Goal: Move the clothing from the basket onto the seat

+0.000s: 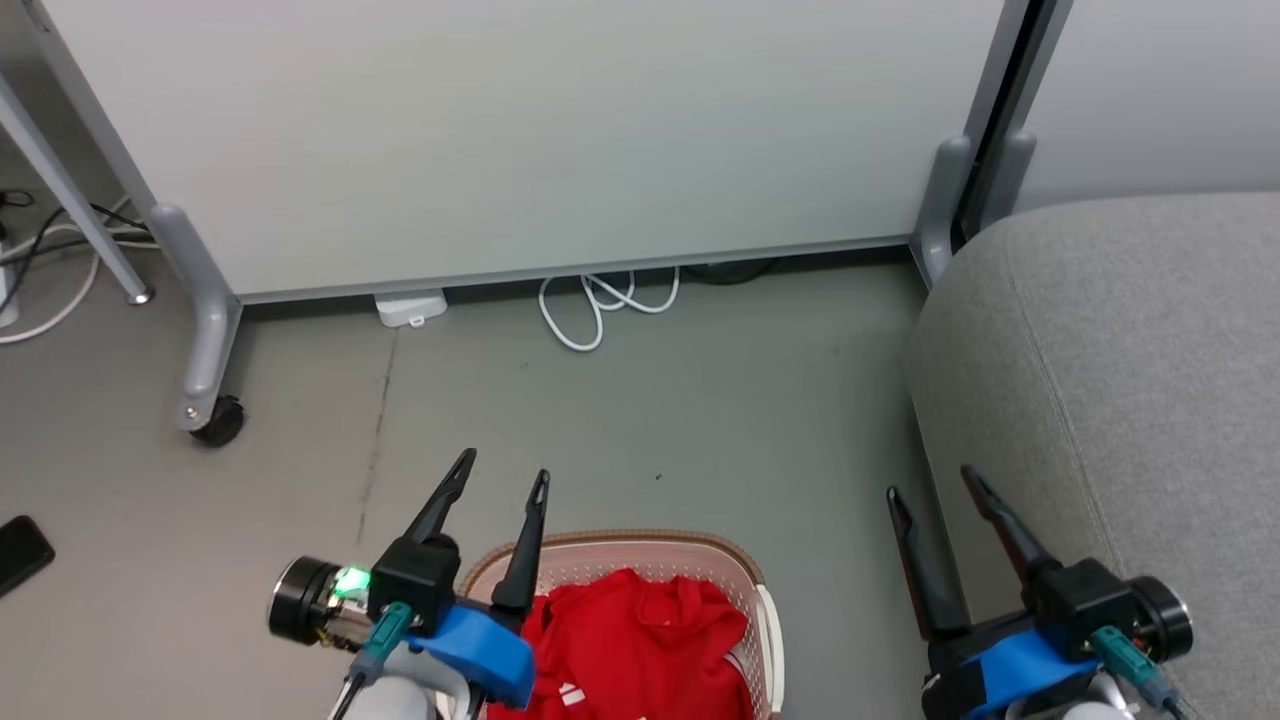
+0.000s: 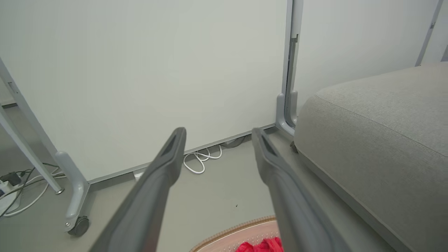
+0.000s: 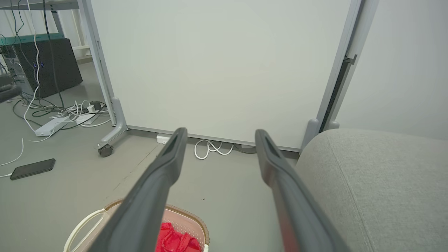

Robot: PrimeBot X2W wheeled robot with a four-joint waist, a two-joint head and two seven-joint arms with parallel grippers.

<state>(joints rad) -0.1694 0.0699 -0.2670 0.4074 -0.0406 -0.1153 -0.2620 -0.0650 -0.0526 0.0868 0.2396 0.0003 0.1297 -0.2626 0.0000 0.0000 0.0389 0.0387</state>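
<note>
Nearest the robot, the clothing (image 1: pixel 640 640) lies heaped in the basket (image 1: pixel 640 539), a crumpled red mound whose folds rise about level with the rim. Nothing red is on the seat. The left gripper (image 1: pixel 505 465) hovers above the basket's left rim, fingers spread and empty. The right gripper (image 1: pixel 930 481) hangs over the floor between basket and seat, likewise spread and empty. The first pick is not yet made.

The likeliest fault is a poor grasp. The fabric is loose and bunched, so fingers closing on a shallow fold may slip off. They may also gather more of the heap than intended and shed part of it onto the floor on the way across. The left fingers sit right by the rim, so a descent there could strike it and tip or shove the basket, which looks light. A hanging sleeve could also catch the rim and drag the basket along.

Further out, the seat (image 1: pixel 1130 380) has a rounded edge, and cloth set too near it could slide off. Beyond, a white cable (image 1: pixel 600 300) loops on the floor under the partition (image 1: pixel 520 140). It is out of the way unless the base rolls forward.
</note>
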